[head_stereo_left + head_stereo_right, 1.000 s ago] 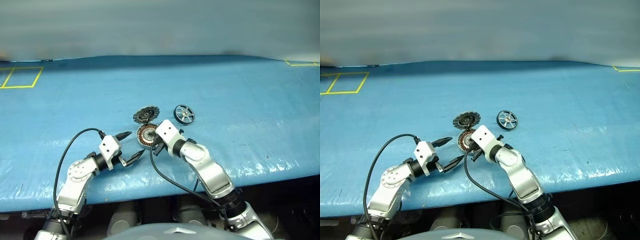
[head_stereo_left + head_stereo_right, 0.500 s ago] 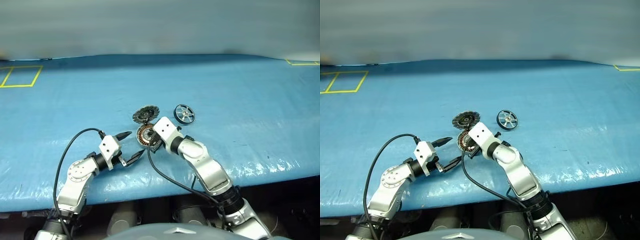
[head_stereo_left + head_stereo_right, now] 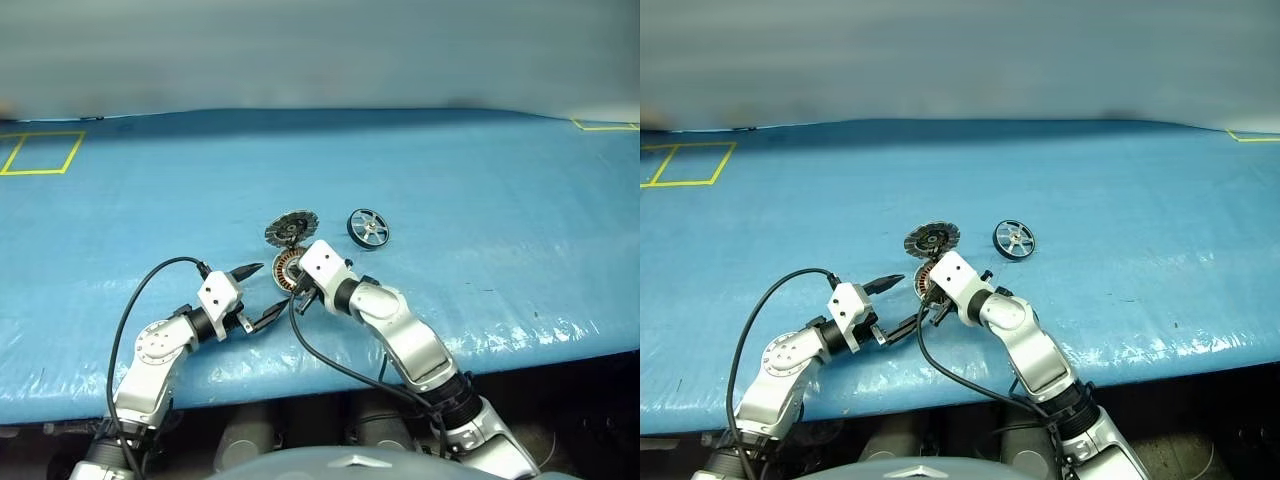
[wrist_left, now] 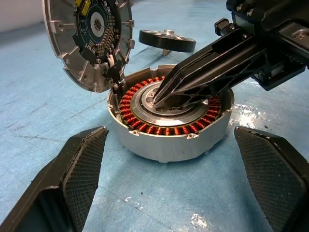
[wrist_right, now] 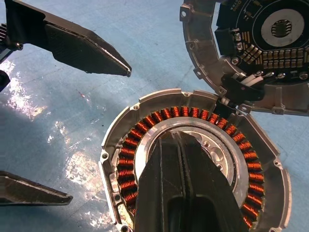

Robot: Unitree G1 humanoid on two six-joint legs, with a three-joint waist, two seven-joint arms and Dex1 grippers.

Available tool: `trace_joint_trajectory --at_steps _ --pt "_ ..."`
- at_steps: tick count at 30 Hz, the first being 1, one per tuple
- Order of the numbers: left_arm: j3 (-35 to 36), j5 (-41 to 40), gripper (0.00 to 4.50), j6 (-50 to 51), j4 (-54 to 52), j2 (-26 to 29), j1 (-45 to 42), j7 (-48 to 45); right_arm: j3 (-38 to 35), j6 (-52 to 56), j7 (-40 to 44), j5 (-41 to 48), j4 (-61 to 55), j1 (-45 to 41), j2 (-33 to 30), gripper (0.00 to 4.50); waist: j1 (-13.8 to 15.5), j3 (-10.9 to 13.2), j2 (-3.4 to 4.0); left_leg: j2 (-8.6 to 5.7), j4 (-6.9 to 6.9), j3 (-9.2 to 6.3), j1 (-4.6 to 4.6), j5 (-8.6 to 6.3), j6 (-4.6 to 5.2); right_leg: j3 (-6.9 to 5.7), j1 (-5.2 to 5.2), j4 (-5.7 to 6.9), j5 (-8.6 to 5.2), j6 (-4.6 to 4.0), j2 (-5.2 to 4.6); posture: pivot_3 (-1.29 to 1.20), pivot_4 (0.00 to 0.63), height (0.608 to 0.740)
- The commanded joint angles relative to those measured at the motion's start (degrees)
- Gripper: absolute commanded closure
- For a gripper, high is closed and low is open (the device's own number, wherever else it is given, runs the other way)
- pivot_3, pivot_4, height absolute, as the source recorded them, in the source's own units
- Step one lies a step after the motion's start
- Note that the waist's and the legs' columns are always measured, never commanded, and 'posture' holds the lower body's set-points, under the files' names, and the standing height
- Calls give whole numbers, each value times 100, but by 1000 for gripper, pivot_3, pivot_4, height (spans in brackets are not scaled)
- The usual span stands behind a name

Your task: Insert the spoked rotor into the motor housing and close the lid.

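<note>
The motor housing [image 4: 169, 126] lies on the blue table with its coppery windings facing up. Its toothed grey lid [image 4: 89, 38] stands open at the far rim, also seen as the lid [image 3: 291, 228]. Beyond and to the right, the spoked rotor [image 3: 368, 227] lies flat and apart from both grippers. My right gripper [image 4: 161, 96] is shut, its tips resting on the housing's silver centre [image 5: 212, 145]. Just left of the housing on its near side, my left gripper [image 3: 271, 288] is open and empty, its fingers [image 4: 82, 164] spread a little narrower than the housing.
The blue sheet [image 3: 480, 200] covers the whole table, and its front edge [image 3: 520, 345] runs close below my arms. Yellow tape marks [image 3: 40, 155] sit at the far left and far right corners. Black cables [image 3: 130, 310] loop from both wrists.
My right arm has swung a little to the left over the housing, still shut. The left gripper, rotor and lid have kept still.
</note>
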Motion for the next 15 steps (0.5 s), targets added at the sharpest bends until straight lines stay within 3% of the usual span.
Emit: trace_joint_trajectory --at_steps 1,15 --pt "46 33 0 -127 -87 -8 15 43 -4 -16 -8 35 223 -44 37 4481 0 0 0 0 0 0 2 0 0 0 1 0 0 0 0 0 150 740" --pt "54 50 0 -156 -94 2 -7 93 -401 105 -166 235 357 -86 149 4481 5 0 0 5 0 -1 14 3 -6 0 11 2 0 -1 -13 0 150 740"
